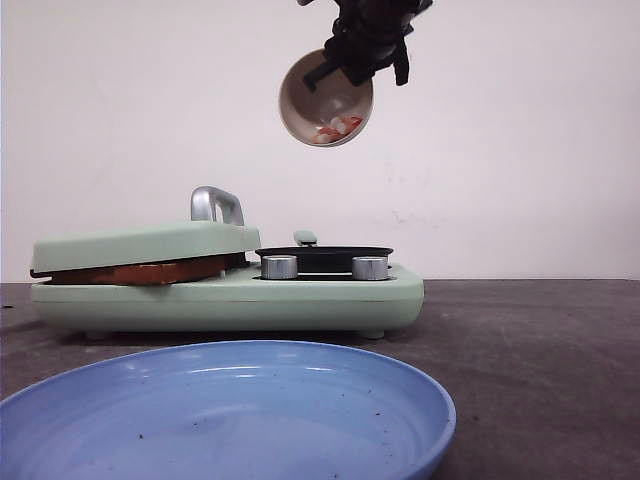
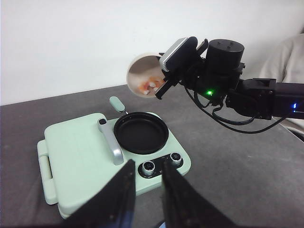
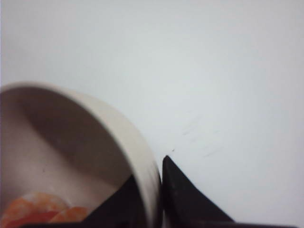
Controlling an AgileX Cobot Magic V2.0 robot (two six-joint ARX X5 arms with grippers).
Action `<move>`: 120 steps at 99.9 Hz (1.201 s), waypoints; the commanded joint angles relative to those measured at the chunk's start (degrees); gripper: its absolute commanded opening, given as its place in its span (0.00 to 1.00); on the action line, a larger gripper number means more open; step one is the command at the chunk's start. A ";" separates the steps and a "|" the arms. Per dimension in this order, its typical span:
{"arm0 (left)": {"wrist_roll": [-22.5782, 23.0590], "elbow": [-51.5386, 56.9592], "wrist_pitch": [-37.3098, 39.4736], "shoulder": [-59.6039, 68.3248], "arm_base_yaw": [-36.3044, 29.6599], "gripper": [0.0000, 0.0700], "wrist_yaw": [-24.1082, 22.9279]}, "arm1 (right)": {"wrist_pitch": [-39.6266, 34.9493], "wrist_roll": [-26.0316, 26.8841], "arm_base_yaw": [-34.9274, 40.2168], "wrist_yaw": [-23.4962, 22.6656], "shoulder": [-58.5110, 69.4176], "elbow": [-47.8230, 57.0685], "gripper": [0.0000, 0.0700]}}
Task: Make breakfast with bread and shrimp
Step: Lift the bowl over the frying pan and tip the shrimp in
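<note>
My right gripper [image 3: 154, 183] is shut on the rim of a pale bowl [image 3: 114, 133], one finger inside and one outside. The bowl [image 1: 325, 98] hangs tilted high above the black pan [image 1: 323, 255], and orange shrimp [image 1: 338, 127] lie at its lower edge. The left wrist view shows the same shrimp [image 2: 148, 86] in the bowl [image 2: 137, 71] over the pan [image 2: 141, 133]. A brown edge of bread [image 1: 140, 272] shows under the mint lid [image 1: 145, 245]. My left gripper [image 2: 148, 166] is open and holds nothing, above the silver knobs [image 2: 149, 167].
The mint-green breakfast maker [image 1: 230, 298] stands mid-table with a silver lid handle [image 1: 216, 204]. A large blue plate [image 1: 220, 420] lies in front of it, near the front edge. A white wall stands behind the table.
</note>
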 commanded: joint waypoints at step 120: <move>0.90 1.03 -0.22 0.31 -0.31 0.02 -0.20 | -13.97 16.39 -2.40 3.50 -4.39 2.69 0.00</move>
